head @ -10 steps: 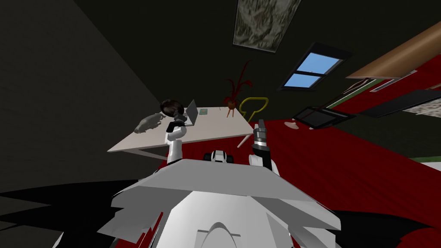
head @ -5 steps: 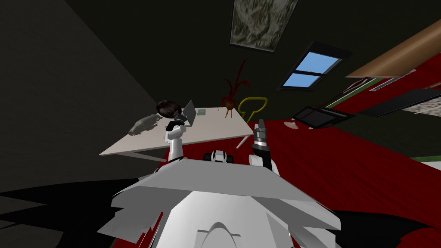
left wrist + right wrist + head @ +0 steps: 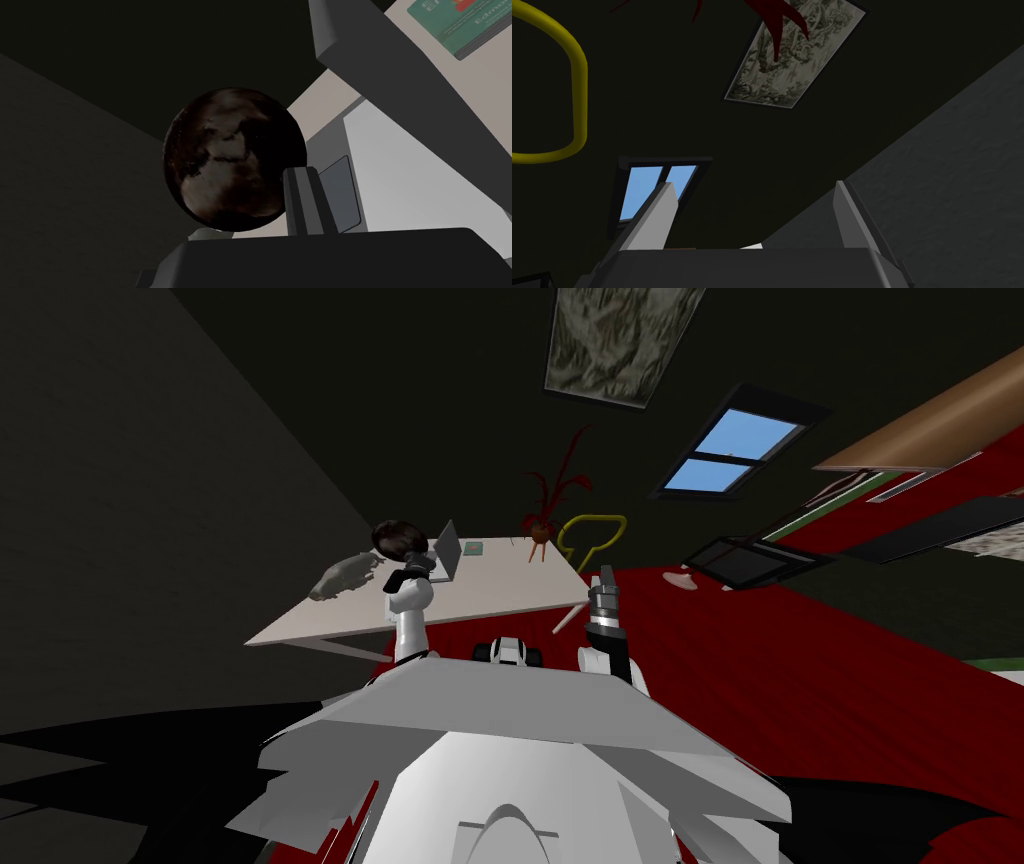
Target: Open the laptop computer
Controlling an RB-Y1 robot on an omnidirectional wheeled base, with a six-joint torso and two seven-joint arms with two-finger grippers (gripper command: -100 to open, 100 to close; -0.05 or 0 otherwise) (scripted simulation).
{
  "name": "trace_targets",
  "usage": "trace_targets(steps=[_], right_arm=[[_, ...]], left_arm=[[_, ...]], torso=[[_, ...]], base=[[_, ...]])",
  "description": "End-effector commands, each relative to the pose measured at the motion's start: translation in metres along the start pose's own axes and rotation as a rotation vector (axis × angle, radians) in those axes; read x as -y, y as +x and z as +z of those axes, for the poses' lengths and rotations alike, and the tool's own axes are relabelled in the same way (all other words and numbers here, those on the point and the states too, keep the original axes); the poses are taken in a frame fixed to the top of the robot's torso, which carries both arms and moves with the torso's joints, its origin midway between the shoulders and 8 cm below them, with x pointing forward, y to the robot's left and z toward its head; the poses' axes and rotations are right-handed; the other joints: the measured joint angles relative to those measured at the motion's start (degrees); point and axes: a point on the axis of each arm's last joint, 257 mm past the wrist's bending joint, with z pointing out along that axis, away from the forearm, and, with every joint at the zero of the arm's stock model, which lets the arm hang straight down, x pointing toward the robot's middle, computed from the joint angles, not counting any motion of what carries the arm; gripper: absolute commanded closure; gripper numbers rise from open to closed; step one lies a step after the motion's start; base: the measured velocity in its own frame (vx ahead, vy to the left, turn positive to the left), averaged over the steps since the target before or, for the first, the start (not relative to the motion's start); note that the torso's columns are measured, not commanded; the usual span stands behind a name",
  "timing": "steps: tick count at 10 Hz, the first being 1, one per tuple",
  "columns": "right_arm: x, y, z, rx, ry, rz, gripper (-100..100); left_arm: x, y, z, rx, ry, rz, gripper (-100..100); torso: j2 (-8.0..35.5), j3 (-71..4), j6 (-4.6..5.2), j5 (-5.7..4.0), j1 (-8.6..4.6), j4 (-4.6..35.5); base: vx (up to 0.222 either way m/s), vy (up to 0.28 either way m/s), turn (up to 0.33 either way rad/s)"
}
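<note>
Grey slab-shaped laptop computer (image 3: pixel 447 550) is located on the far left part of the pale rectangular table (image 3: pixel 510 578). It sits just right of the dark mottled globe (image 3: pixel 235 160) and left of the teal book (image 3: pixel 472 549).

Lid is seen raised steeply off the light grey base (image 3: pixel 415 170). Opening is judged largely done; at most a little more swing is left.

Open side is turned near-left, toward the left gripper (image 3: pixel 420 561). Hinge axis is judged to run roughly near-to-far.

Left gripper's spread cannot be told. Right gripper (image 3: pixel 753 183) is held wide and empty at near right.
</note>
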Motion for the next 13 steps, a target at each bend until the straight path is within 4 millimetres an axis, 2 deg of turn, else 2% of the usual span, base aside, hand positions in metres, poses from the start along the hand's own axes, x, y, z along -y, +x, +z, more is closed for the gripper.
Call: trace_targets(steps=[1, 3, 4, 7, 10, 11, 13], right_arm=[[0.000, 0.000, 0.000, 0.000, 0.000, 0.000, 0], [0.000, 0.000, 0.000, 0.000, 0.000, 0.000, 0], [0.000, 0.000, 0.000, 0.000, 0.000, 0.000, 0], [0.000, 0.000, 0.000, 0.000, 0.000, 0.001, 0], [0.000, 0.000, 0.000, 0.000, 0.000, 0.001, 0], [0.000, 0.000, 0.000, 0.000, 0.000, 0.001, 0], [0.000, 0.000, 0.000, 0.000, 0.000, 0.001, 0]], left_arm=[[-0.007, 0.001, -0.003, 0.008, -0.029, -0.140, 100], [-0.006, 0.001, -0.004, 0.008, -0.030, -0.151, 100], [0.015, 0.001, 0.000, 0.003, -0.001, -0.130, -100], [0.075, 0.007, 0.007, -0.013, 0.102, -0.098, -100], [0.110, 0.028, 0.009, -0.035, 0.165, -0.122, -100], [0.110, 0.033, 0.011, -0.038, 0.157, -0.120, -100], [0.087, 0.036, 0.015, -0.030, 0.098, -0.110, -100]], torso=[[0.03, 0.01, 0.00, -0.03, -0.09, 0.01], [-0.07, -0.04, 0.01, -0.04, -0.12, -0.02], [-0.08, -0.05, 0.02, -0.07, -0.25, -0.02], [0.18, 0.12, 0.01, -0.08, -0.23, 0.06], [-0.10, -0.07, 0.02, -0.02, -0.09, -0.03], [-0.13, -0.08, 0.02, -0.06, -0.22, -0.04], [-0.36, -0.21, 0.02, -0.01, 0.02, -0.10]], base=[[-0.021, 0.114, 0.036], [0.001, 0.074, 0.013], [-0.051, -0.005, 0.028], [-0.110, -0.063, 0.053], [-0.095, -0.107, 0.046], [-0.041, -0.160, 0.017], [0.069, -0.086, -0.055]])
